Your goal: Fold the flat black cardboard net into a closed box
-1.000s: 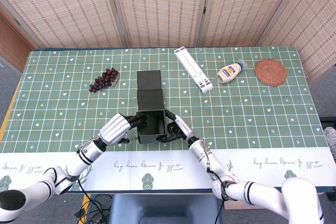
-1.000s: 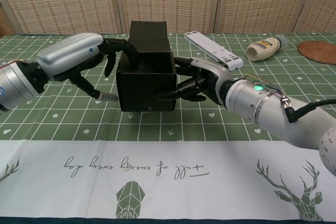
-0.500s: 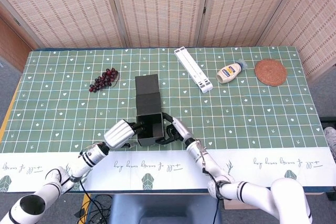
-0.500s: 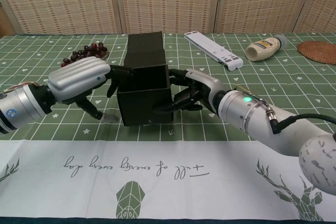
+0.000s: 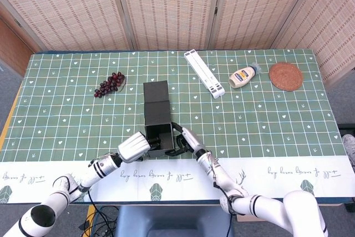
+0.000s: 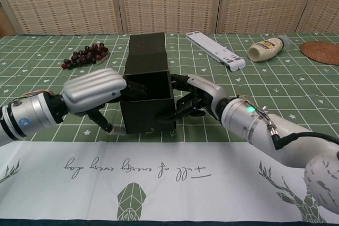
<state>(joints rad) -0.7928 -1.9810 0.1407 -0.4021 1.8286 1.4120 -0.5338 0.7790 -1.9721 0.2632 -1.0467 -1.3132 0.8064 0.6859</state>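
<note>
A: Item one, the task piece?
B: Black cardboard box (image 5: 157, 125), partly folded, sitting at lower centre of the head view on the green checked tabletop (image 5: 266, 120). Its open compartment is facing up near the front edge, and a flat panel is lying out behind it toward the screen.

A: Hands?
B: Left hand (image 6: 95, 92) is pressing against the box's left wall, fingers (image 6: 131, 89) curling over the rim into the opening. Right hand (image 6: 197, 101) is gripping the right wall from the other side, dark fingers closing on the lower front corner. Both are holding the box; how firmly is hard to judge from here.

A: Other stock?
B: Bunch of dark grapes (image 5: 109, 84), upper left of the box. White slatted rack (image 5: 204, 73), upper centre. Squeeze bottle (image 5: 244, 76) lying on its side, right of the rack. Round woven coaster (image 5: 285, 76), far upper right. White printed cloth strip (image 6: 175, 178) is running along the front.
</note>
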